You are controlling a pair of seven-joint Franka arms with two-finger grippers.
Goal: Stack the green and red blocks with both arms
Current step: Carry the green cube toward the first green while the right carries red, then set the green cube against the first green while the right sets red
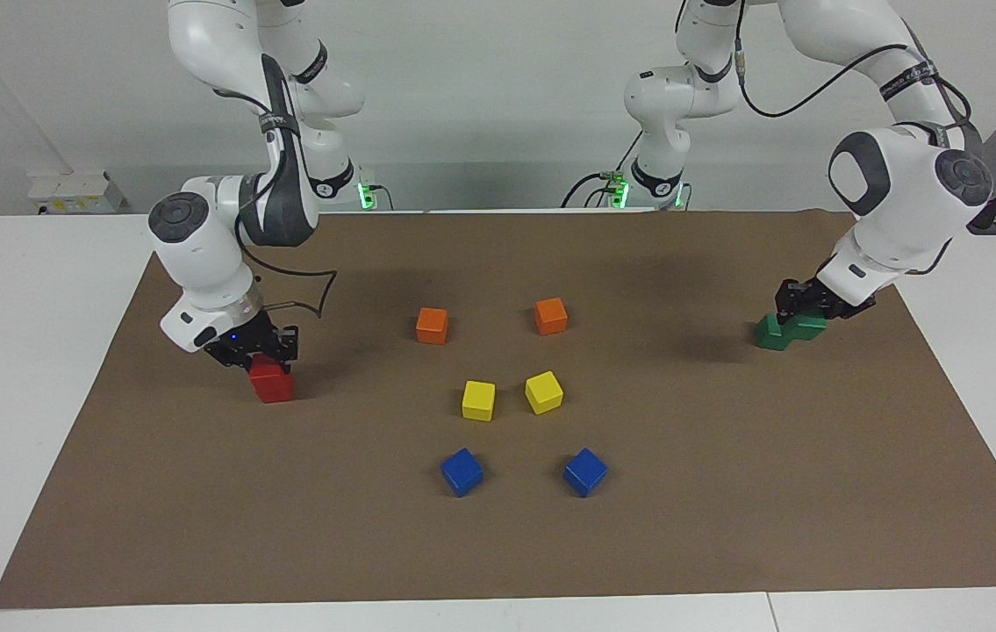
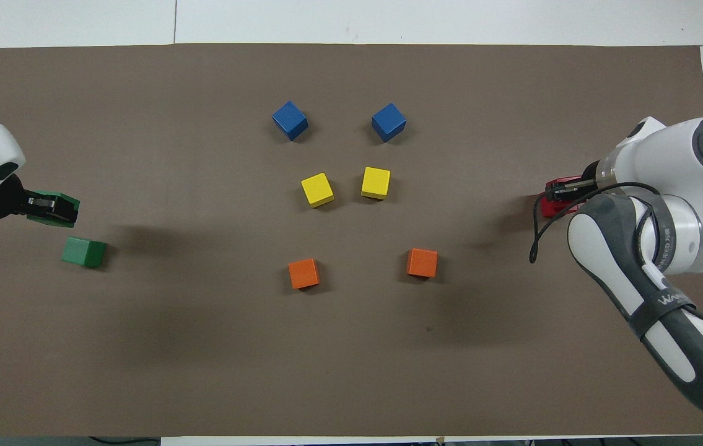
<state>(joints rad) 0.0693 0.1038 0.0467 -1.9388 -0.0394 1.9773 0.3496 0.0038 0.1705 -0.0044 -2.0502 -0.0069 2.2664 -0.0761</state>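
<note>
I see both arms mid-placement on the brown mat (image 1: 726, 527). Left gripper (image 1: 800, 303), clamped on a green block (image 1: 807, 322), is in the air by the other green block (image 1: 770, 333) at the left arm's end, not squarely over it. Right gripper (image 1: 259, 349) is down at the red blocks (image 1: 271, 383) at the right arm's end, fingers closed; the upper block is mostly hidden, looks seated. Next, I think: centre green over its mate, lower, release; right lets go.
</note>
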